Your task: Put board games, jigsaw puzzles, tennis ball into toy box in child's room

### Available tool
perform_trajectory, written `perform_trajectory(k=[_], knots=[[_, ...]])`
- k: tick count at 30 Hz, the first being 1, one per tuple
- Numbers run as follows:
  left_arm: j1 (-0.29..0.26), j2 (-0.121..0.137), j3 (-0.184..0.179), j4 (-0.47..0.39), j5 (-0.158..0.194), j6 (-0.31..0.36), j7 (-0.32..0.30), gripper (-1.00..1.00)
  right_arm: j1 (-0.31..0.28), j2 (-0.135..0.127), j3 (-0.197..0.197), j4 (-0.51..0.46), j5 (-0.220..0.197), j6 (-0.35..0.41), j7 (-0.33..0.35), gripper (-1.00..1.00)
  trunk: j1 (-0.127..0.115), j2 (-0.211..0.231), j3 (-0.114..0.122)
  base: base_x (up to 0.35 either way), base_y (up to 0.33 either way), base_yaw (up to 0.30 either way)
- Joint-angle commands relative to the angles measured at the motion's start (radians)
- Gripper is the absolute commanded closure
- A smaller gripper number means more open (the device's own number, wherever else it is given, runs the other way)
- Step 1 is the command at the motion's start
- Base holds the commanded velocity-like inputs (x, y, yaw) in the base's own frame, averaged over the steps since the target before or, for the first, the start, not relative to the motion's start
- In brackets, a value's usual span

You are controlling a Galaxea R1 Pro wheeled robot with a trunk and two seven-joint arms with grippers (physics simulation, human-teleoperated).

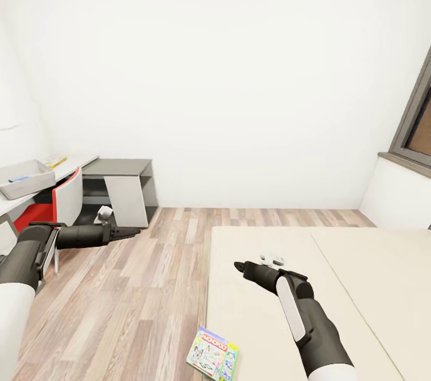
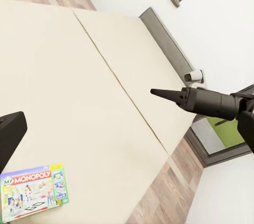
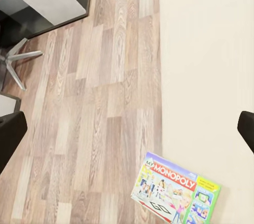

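Head view: two grippers are counted. The left gripper [image 1: 133,230] at centre left is seen as one dark pointed tip over the floor [image 1: 143,285]; whether its fingers are parted cannot be told there. The right gripper [image 1: 239,265] at lower centre is held over the bed [image 1: 359,285], its tip also closed-looking from this angle; nothing is gripped by either.

In the left wrist view one dark finger [image 2: 9,134] is seen at the left edge, and the other arm's pointed gripper [image 2: 154,92] is caught at centre right. In the right wrist view two dark fingers [image 3: 9,137] are seen at opposite edges, well apart, so the right jaws are spread and empty.

One board game [image 1: 212,354] is counted at bottom centre, flat at the bed's near corner by the edge. Its "MY MONOPOLY" print is read in the wrist views [image 2: 33,191] [image 3: 177,189], "MONOPOLY" in the head view too.

One table [image 1: 78,163] is seen at mid left, with one grey bin [image 1: 27,178] on it, one yellowish flat item [image 1: 55,161] behind, and one red-and-white chair [image 1: 60,204] in front. One window [image 1: 419,123] is seen at the right edge.
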Motion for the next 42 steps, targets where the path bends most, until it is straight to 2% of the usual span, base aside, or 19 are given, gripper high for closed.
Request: perform_trajectory(k=[1,27,42], knots=[[-0.001,-0.001,0.002,-0.001,-0.011,0.010,-0.009,-1.00,-0.001,0.001,-0.003,-0.001,0.000,0.005,0.003,-1.00,0.001,-0.002,-0.001,0.000,0.000,-0.004],[-0.001,0.006,0.002,-0.001,-0.011,0.010,-0.009,-1.00,0.000,0.001,0.001,0.000,0.000,0.004,0.003,-1.00,0.001,-0.002,0.001,0.000,0.004,-0.053],[0.000,0.006,0.002,-0.001,-0.011,0.010,-0.009,-1.00,-0.001,0.001,0.002,0.001,0.000,0.003,0.003,-1.00,0.001,-0.002,0.001,0.000,0.168,-0.001]])
